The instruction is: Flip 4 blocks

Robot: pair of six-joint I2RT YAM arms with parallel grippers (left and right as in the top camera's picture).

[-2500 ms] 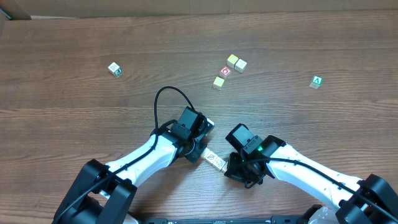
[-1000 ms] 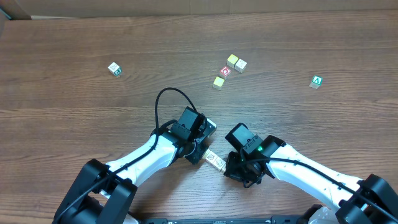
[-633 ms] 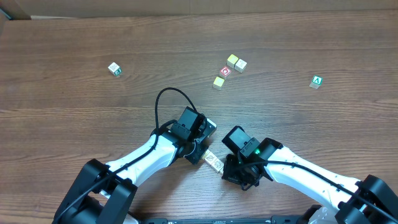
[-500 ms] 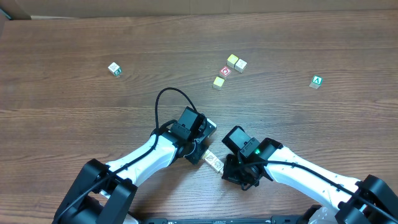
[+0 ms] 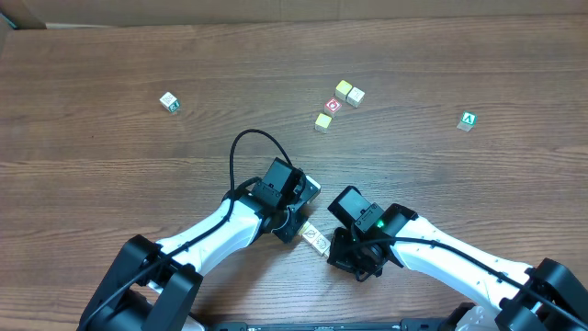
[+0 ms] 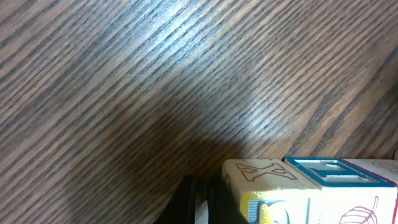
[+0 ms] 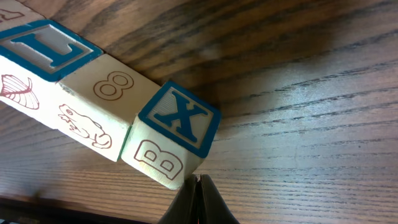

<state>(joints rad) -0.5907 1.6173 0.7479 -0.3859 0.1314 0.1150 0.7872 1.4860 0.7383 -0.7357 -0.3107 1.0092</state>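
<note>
Blocks (image 5: 317, 240) lie end to end in a short row on the bench (image 5: 110, 165), long axis diagonal. The left pincer (image 6: 200, 194) and right pincer (image 7: 198, 191) flank its ends, both fully closed and empty.

4 pale blks (image 5: 323, 120), 2 other cubes (image 5: 469, 120), 1 blk row (image 5: 317, 239), 2 arms (image 5: 216, 230)

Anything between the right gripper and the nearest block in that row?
Nothing visible. The shut right gripper has its tips right beside the lower corner of the blue X block, which ends the row of blocks. Only bare table shows around them. Whether tip and block touch cannot be told.
</note>
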